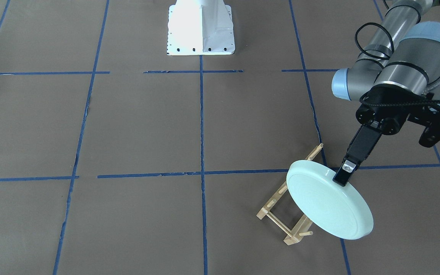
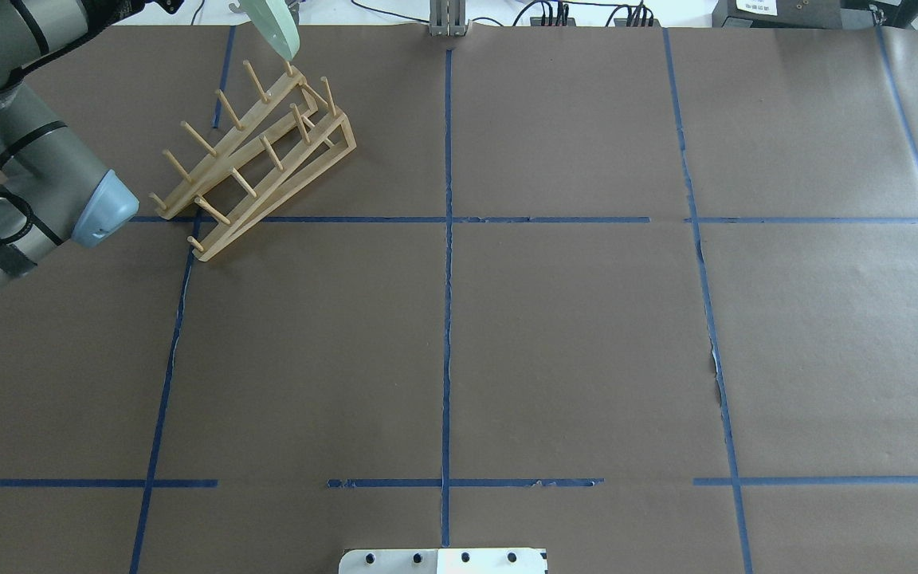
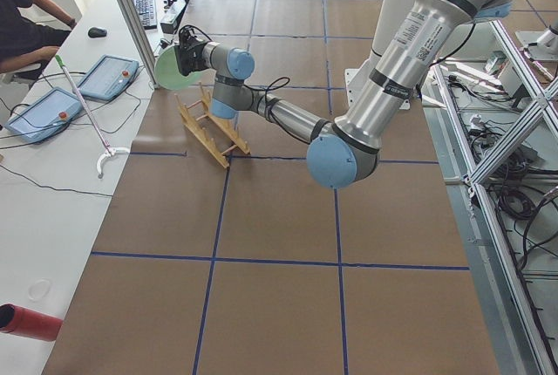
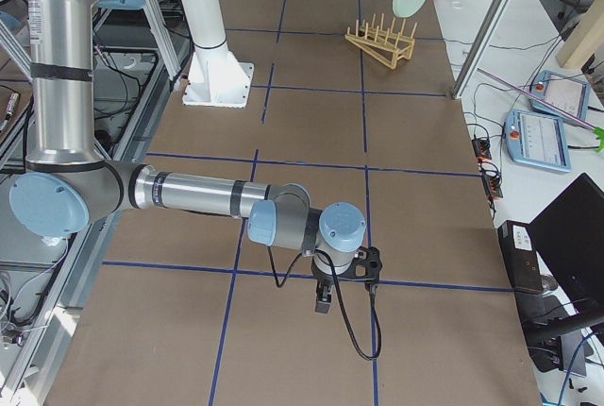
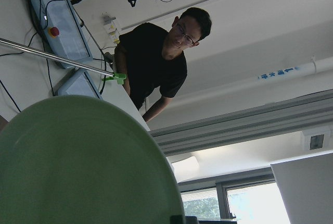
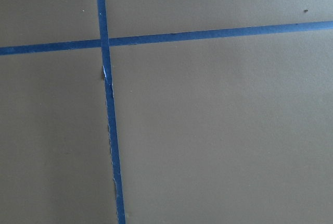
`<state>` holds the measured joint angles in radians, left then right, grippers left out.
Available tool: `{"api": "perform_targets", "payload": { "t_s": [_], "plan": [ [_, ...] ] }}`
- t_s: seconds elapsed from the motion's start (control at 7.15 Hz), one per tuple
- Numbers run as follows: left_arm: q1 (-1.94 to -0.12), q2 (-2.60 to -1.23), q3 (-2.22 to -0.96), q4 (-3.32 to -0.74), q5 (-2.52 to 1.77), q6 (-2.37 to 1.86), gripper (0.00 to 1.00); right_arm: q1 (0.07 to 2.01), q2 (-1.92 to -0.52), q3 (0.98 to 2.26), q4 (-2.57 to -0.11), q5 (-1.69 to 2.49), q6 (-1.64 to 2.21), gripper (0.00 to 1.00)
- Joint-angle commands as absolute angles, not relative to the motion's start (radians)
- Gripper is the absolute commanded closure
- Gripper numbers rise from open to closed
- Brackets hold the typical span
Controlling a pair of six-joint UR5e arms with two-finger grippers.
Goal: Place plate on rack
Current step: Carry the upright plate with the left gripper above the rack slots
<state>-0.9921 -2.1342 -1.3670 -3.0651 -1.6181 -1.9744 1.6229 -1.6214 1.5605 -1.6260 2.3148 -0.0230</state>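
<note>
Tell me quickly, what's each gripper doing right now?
Left gripper: closed on the plate, at its rim.
Right gripper: empty; whether it is open or closed cannot be told from these views.

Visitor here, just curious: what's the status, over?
Left tool shut on plate rim. Plate tilted, over rack, not seated. Right tool far off, open or shut unclear. Rack slots empty.

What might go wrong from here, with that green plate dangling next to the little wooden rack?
1. The left gripper pinches the plate only at its rim, and the plate hangs tilted. It might slip or swivel in that small grip.
2. The rack looks light and nothing seems to hold it down. If the plate's edge lands on a peg rather than between pegs, the rack could slide or tip.
</note>
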Motion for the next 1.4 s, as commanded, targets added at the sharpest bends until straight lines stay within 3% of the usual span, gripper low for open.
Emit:
{"api": "perform_targets", "payload": {
  "t_s": [0.0, 1.26],
  "plan": [
    [-0.979, -2.148, -1.324, -3.079, -1.603, -1.983, 1.0, 1.623, -1.621, 1.56, -1.626, 2.315, -0.023, 0.0],
    [-0.919, -2.126, -1.318, -3.114, -1.539, -2.072, 1.0, 1.623, -1.621, 1.56, -1.626, 2.315, -0.023, 0.0]
  ]
}}
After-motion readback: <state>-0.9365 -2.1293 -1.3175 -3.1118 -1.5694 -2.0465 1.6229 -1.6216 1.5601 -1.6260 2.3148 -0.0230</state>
